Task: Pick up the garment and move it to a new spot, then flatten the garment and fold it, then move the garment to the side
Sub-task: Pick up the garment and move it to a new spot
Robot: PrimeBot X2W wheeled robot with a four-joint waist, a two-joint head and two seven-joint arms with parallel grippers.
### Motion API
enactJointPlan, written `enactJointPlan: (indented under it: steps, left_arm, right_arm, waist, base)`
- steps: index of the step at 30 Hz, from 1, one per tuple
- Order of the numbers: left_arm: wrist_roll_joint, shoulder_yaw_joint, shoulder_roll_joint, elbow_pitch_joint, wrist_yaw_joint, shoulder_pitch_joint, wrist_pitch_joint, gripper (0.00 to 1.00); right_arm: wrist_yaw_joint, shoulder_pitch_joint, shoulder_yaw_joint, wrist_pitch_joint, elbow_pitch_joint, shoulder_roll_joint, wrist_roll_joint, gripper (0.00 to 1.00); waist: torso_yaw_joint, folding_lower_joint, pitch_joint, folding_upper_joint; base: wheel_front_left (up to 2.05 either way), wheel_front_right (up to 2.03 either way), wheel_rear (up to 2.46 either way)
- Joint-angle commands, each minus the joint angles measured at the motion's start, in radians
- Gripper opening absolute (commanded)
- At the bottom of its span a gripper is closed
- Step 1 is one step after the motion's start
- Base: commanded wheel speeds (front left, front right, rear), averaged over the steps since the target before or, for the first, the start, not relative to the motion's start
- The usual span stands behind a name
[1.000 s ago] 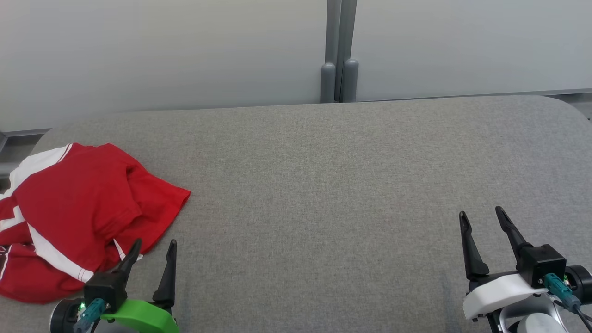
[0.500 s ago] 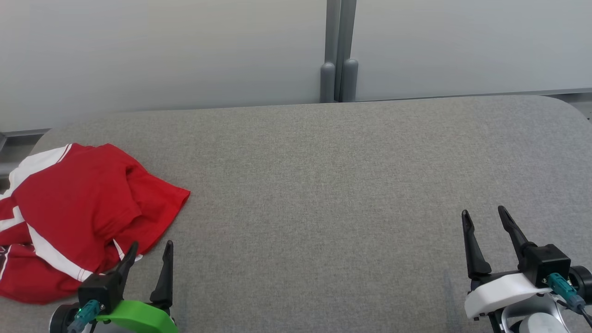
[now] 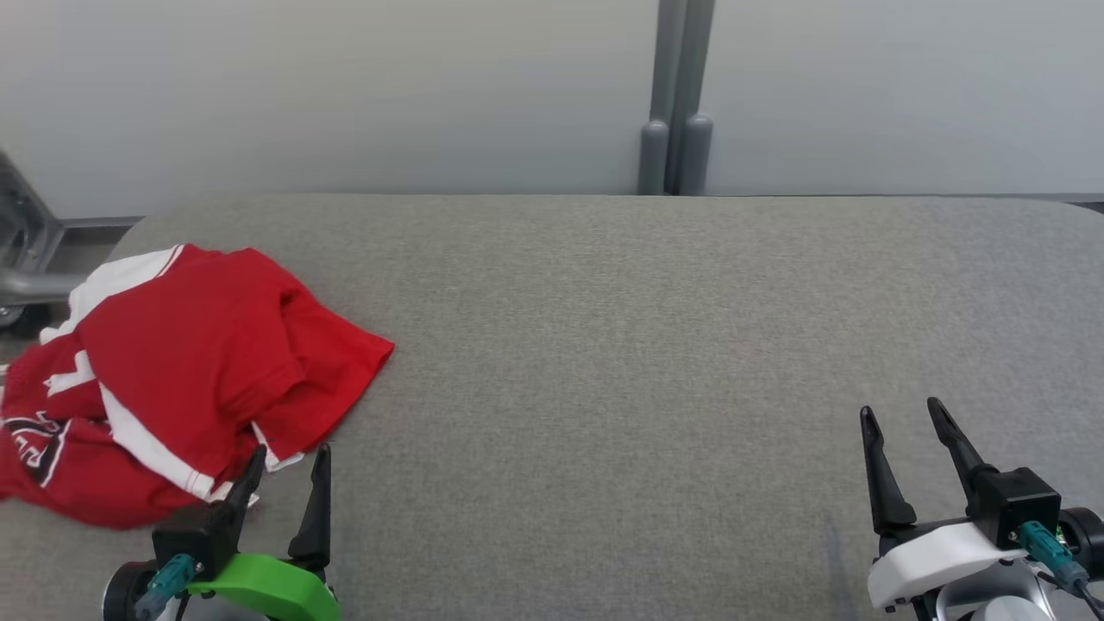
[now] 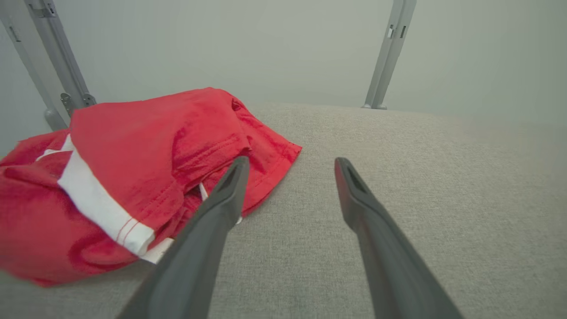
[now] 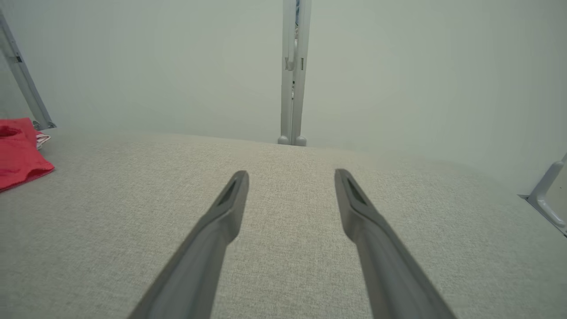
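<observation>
Grey padded tabletop [image 3: 604, 345] runs the width of the head view under pale wall panels. At its left the garment [image 3: 190, 362], a red jersey with white bands, lies crumpled. Its near hem sits just ahead of your left gripper [image 3: 291, 453], whose jaws stand wide apart and empty.

You look to be at the pick-up. Steer that gripper forward and down so one finger goes under the hem and the other over it. Bite through several layers, not a loose flap, or the heap may unroll as you lift.

At lower right your right gripper [image 3: 900, 410] is also spread and holds nothing, well apart from the cloth.

The left wrist view gives you the stitched hem and a white band [image 4: 102, 208] close up. The head view gives the whole heap and its printed crest [image 3: 34, 435]. The right wrist view catches a red corner at its left edge.
</observation>
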Motion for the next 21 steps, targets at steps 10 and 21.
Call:
enactJointPlan:
  steps: [10, 21]
  left_arm:
    - [0.031, 0.058, 0.013, 0.034, 0.0, 0.028, -0.003, 1.0]
    - [0.061, 0.119, -0.013, 0.069, 0.002, 0.008, -0.003, 1.0]
  right_arm:
    - [0.0, -0.033, 0.08, -0.004, 0.017, 0.009, 0.002, 1.0]
    - [0.0, -0.078, 0.157, -0.004, 0.032, 0.022, 0.007, 1.0]
  waist:
    - [0.275, 0.0, -0.035, 0.0075]
    - [0.329, 0.0, -0.017, 0.0075]
  base:
    - [0.0, 0.0, 0.0]
    - [0.0, 0.0, 0.0]
